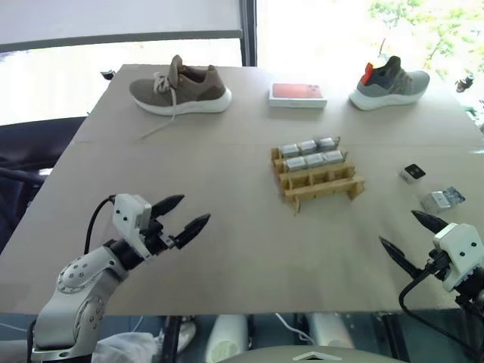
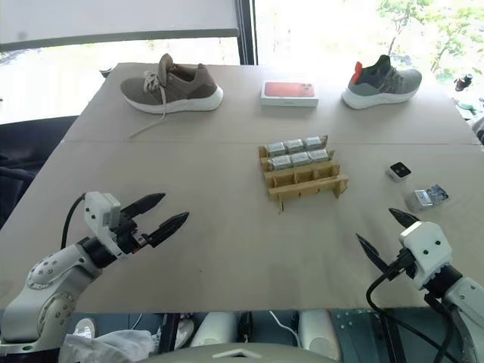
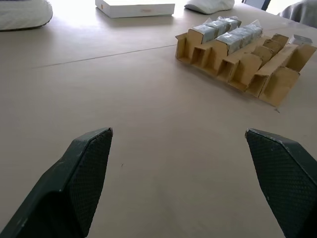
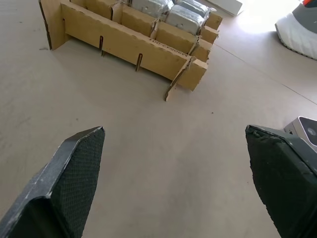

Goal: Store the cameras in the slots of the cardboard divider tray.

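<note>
Both pairs of black fingers, left (image 1: 180,219) and right (image 1: 412,236), stand spread wide and empty above the tan surface (image 1: 227,174). At about one o'clock from the right fingers lie two loose small silver-grey boxy cameras (image 1: 442,199), the farther one (image 1: 412,173) black-faced. Toward eleven o'clock sits the tan cardboard divider tray (image 1: 318,174), its two far rows holding six cameras, its near rows empty. A slanted grasp could likely skid a camera, and a nudge might shift the light lattice.

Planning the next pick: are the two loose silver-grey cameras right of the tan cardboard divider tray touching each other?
Apart. The right eye view shows bare table between the black-faced camera and the silver-grey camera nearer the open right gripper.
</note>
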